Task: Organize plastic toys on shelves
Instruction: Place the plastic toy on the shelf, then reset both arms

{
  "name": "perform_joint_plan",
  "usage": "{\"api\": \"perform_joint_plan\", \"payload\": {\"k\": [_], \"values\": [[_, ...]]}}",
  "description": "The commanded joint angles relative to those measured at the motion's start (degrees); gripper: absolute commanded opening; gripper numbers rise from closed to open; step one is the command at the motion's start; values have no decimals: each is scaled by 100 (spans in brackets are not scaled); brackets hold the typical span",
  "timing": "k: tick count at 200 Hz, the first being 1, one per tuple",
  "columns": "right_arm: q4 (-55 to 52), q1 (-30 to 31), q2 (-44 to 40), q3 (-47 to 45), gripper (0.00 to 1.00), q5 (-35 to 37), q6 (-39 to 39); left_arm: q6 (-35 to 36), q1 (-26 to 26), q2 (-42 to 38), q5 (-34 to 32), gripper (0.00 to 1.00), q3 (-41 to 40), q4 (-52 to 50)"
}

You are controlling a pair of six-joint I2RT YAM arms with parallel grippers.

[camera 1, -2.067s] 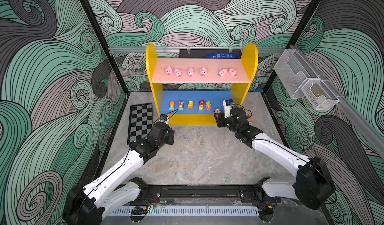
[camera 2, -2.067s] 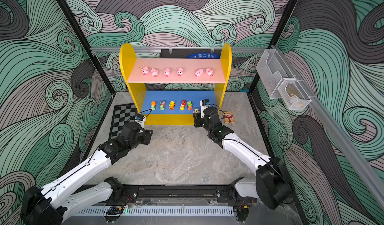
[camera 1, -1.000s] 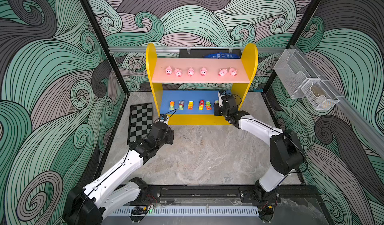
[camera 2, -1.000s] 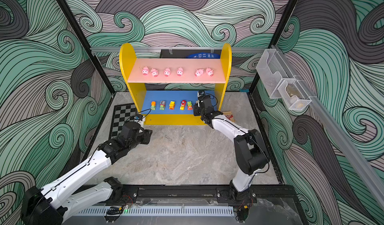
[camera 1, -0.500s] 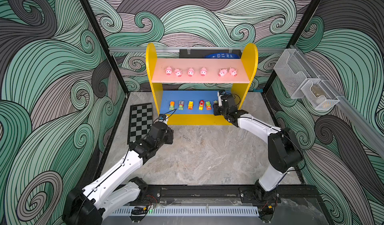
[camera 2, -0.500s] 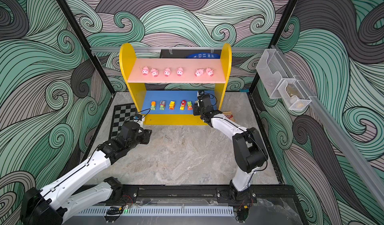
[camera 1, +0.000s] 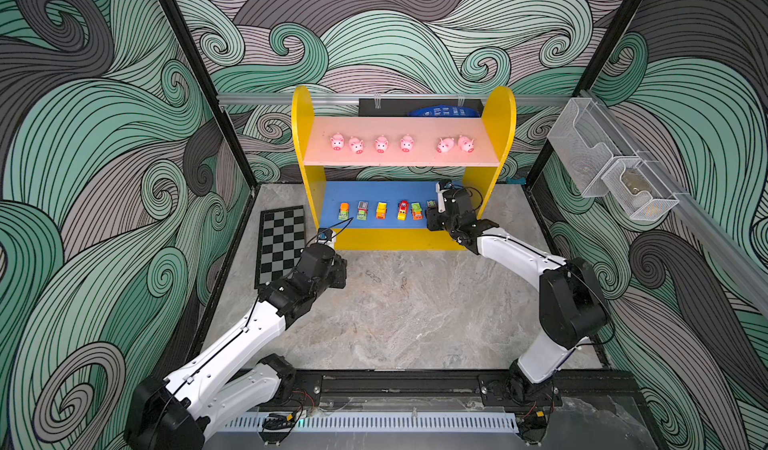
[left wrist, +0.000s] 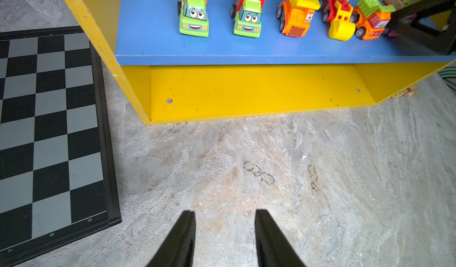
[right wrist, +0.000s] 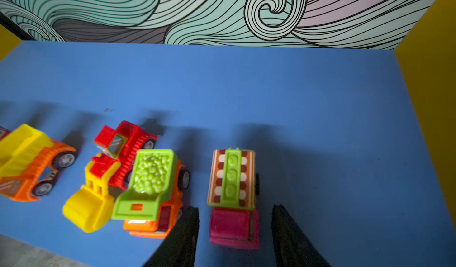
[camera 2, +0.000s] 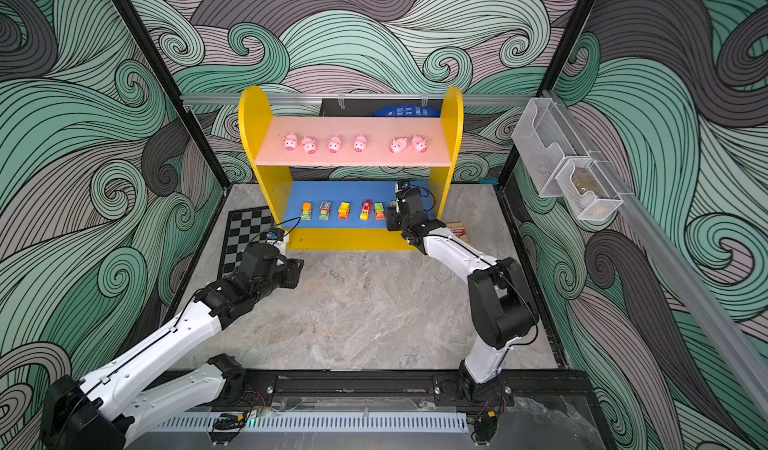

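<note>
The yellow shelves (camera 1: 503,111) stand at the back of the table. Several pink pigs (camera 1: 381,144) line the upper pink board. Several toy vehicles (camera 1: 381,211) stand in a row on the lower blue board (right wrist: 296,93). At the row's right end is a pink truck with a green and striped top (right wrist: 234,225). My right gripper (right wrist: 235,207) is open around it, with a gap on each side. My left gripper (left wrist: 224,211) is open and empty, over the bare table in front of the shelves.
A grey-black checkerboard (camera 1: 280,244) lies on the table left of the shelves. A red-and-tan card box (camera 2: 457,231) sits by the shelves' right foot. Wire mesh baskets (camera 1: 602,156) hang on the right wall. A blue object (camera 1: 440,111) lies behind the upper board.
The right arm reached from the table into the lower shelf's right end, and its jaws have since widened off the pink truck. The left arm has barely moved.
</note>
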Motion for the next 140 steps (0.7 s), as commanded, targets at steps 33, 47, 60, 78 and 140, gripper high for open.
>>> {"api": "perform_joint_plan", "payload": {"k": [33, 47, 60, 78, 140], "values": [[4, -33, -1180, -385, 63, -167, -246, 9, 50, -177, -62, 44, 12, -45], [10, -32, -1502, -608, 66, -195, -362, -41, 57, -254, -235, 44, 69, -35], [67, -31, -1801, -899, 67, -180, -445, -194, 67, -337, -416, 46, 109, 29], [326, -33, -2300, -1461, 70, -40, -465, -414, 108, -426, -709, 53, 56, 321], [907, -34, -3850, -3512, 77, 809, -88, -1016, 185, -366, -2635, 57, -1003, 2100]]}}
